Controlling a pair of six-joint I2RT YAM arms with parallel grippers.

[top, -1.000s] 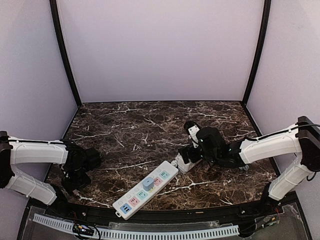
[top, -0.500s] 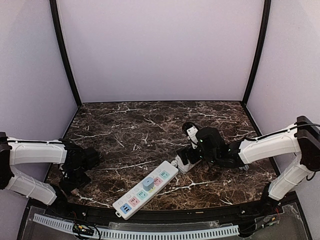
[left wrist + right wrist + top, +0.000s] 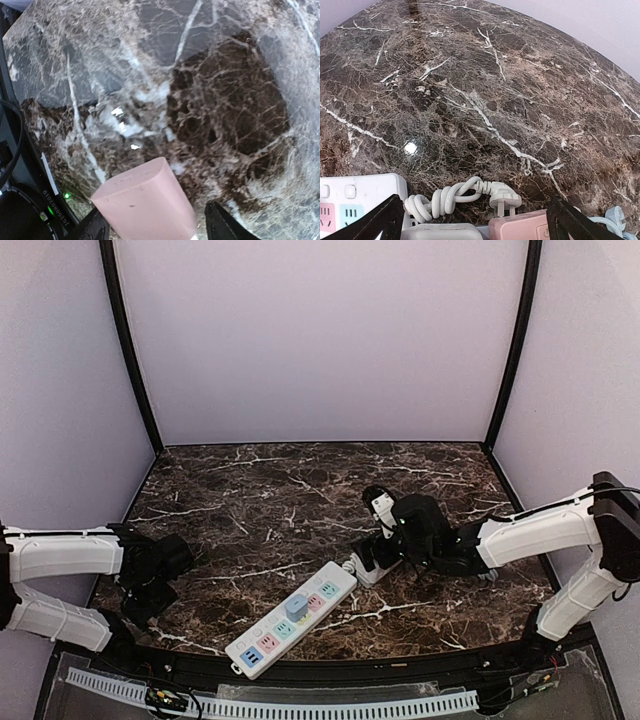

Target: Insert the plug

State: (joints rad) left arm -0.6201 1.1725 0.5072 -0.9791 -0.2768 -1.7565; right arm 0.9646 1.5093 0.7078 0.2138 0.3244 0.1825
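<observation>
Left gripper (image 3: 157,222), low over the near-left marble table (image 3: 250,490): fingers closed against a pink plug (image 3: 145,202), carried clear of the surface. Well apart from the white power strip (image 3: 290,620), which lies diagonally near the front edge; a blue adapter (image 3: 297,607) sits in a middle socket. Right gripper (image 3: 475,200) at the strip's far end, jaws spread wide, gripping a white and pink block, above the coiled white cord (image 3: 445,197).
</observation>
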